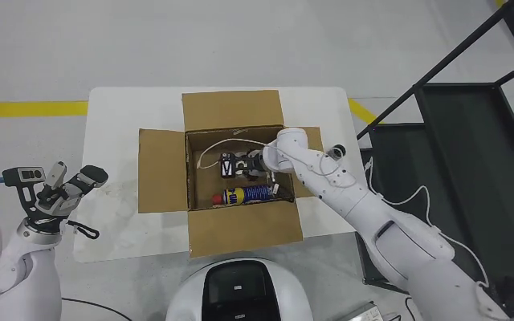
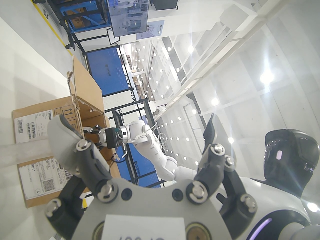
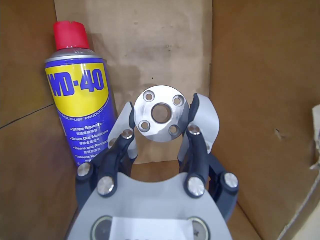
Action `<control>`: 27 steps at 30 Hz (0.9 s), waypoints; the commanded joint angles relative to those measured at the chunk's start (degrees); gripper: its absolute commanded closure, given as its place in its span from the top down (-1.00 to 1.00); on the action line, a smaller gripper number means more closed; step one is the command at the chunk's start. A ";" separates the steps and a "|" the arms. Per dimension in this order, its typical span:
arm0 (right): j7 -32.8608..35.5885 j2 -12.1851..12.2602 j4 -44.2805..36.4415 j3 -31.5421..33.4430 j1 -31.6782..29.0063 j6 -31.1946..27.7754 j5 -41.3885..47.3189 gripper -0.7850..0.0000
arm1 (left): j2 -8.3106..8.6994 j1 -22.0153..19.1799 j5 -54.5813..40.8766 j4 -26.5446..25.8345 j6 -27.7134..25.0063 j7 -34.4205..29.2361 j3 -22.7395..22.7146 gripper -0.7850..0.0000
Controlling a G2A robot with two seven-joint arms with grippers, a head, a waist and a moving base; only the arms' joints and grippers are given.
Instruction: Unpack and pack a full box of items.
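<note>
The right gripper (image 3: pixel 161 112) is sitting down inside the cardboard box (image 3: pixel 250 76), its fingers opening around a round metal flange (image 3: pixel 160 129). A spray can (image 3: pixel 80 96) with a red cap is lying along the box wall just beside the flange. The left gripper (image 1: pixel 76 180) is hovering by the left edge of the table (image 1: pixel 120 112), well apart from the box, its fingers standing spread and holding nothing.

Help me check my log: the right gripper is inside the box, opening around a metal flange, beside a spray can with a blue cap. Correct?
Not quite: the cap is red, not blue, as the right wrist view shows. The rest holds: the right gripper is inside the box, opening around the flange, beside the can.
</note>
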 commanded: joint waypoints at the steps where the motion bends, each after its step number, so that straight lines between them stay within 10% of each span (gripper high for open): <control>1: -0.35 -0.44 1.13 -0.51 0.42 -0.18 0.28 1.00 | 0.00 0.00 0.00 0.00 0.00 0.00 0.00 1.00; 13: -9.23 4.02 -10.82 9.52 -6.74 0.57 -1.31 1.00 | 0.00 0.00 0.00 0.00 0.00 0.00 0.00 1.00; 27: -27.82 14.37 -44.50 51.37 -50.05 4.05 -1.81 1.00 | 0.00 0.00 0.00 0.00 0.00 0.00 0.00 1.00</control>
